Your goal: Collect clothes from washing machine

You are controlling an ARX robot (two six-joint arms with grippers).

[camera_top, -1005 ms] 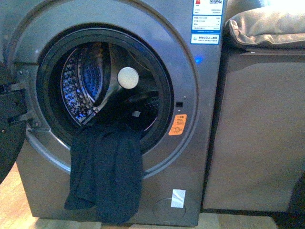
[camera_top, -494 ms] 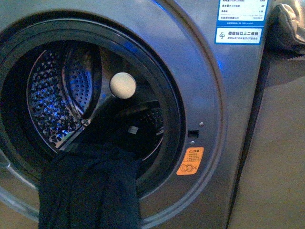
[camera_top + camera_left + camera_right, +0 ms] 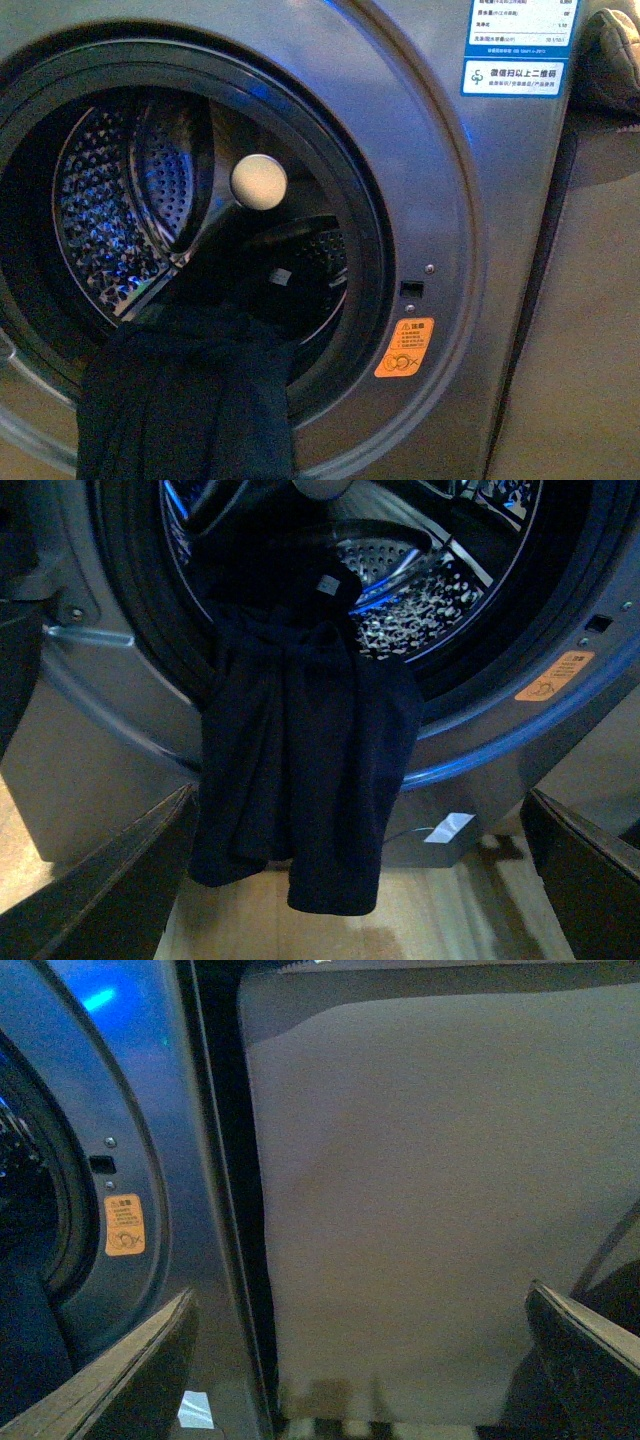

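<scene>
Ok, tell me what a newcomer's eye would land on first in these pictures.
First, the dark navy garment spilling from the open round mouth of the washing machine and hanging limp down its front. Next, the white round disc against the shiny perforated drum, and the orange warning sticker just right of the opening.

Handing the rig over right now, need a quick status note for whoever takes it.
Left gripper: open, empty, facing the clothes.
Right gripper: open, empty, facing the sofa beside the washing machine.
Clothes: draped out of the drum over the rim, hanging down the front.
Done: machine stands open; nothing grasped.
Left: grip the clothes, probably with the left gripper, and pull them clear.
</scene>
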